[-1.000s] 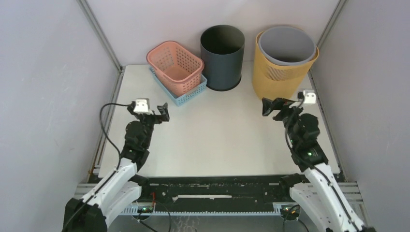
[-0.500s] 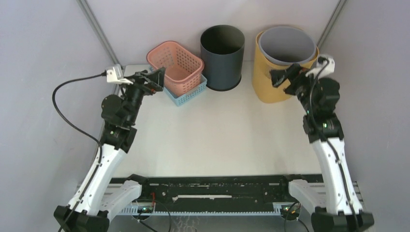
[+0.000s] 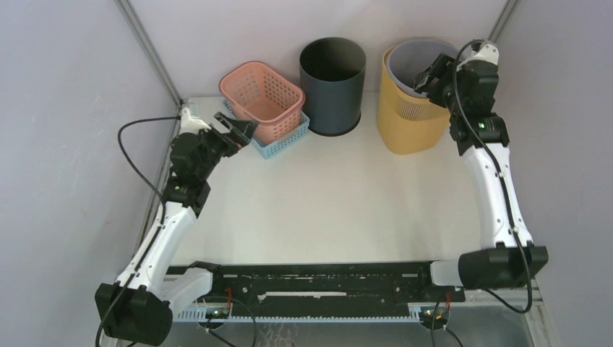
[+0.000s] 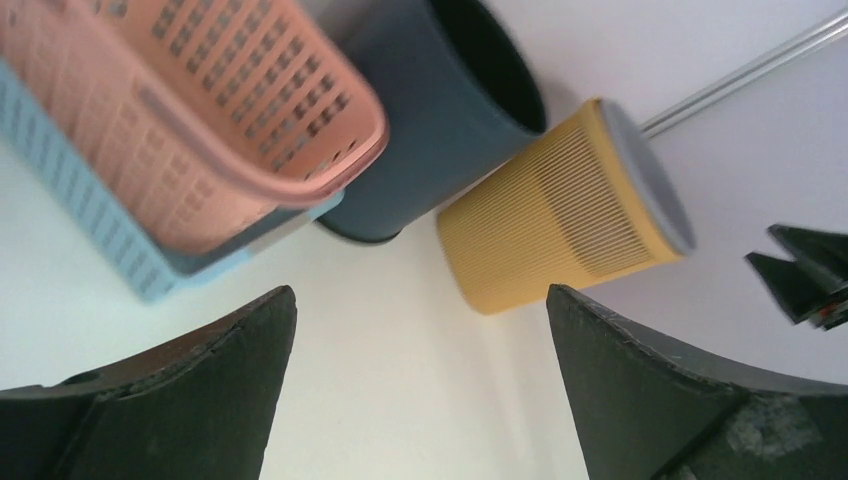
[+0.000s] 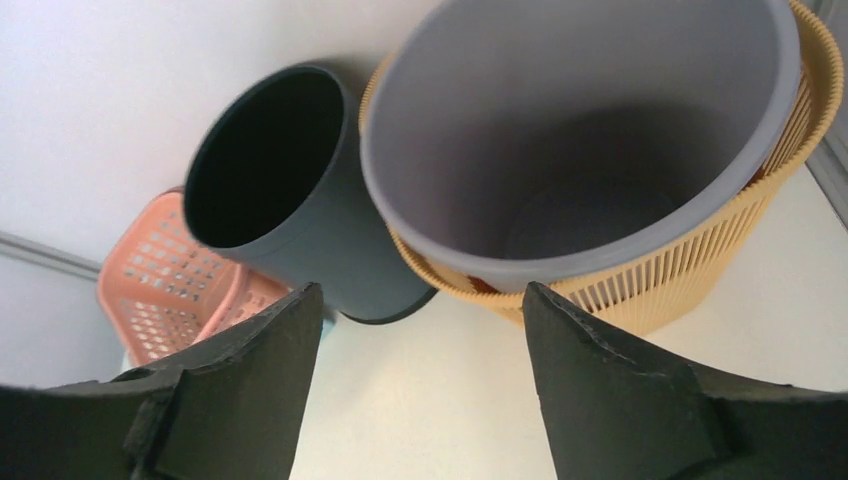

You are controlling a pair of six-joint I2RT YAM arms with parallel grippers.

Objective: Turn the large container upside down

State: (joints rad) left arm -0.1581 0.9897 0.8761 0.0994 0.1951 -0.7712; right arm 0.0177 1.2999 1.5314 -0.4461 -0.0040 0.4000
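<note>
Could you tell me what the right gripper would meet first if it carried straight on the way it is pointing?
Probably the near rim of the grey bin nested in the yellow basket; the right gripper is open, depth uncertain.

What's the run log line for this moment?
phase: pre-grasp | right hand: open, near yellow bin rim | left hand: open, near pink basket | yellow bin: upright

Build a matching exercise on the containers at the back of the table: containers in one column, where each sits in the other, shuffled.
Containers:
1. pink basket
2. dark bin
3. grey bin

Places:
A. nested in the yellow basket
B. stacked in the blue tray
C. standing alone, between the two stacks

Pairs: 1-B, 2-C, 3-A
</note>
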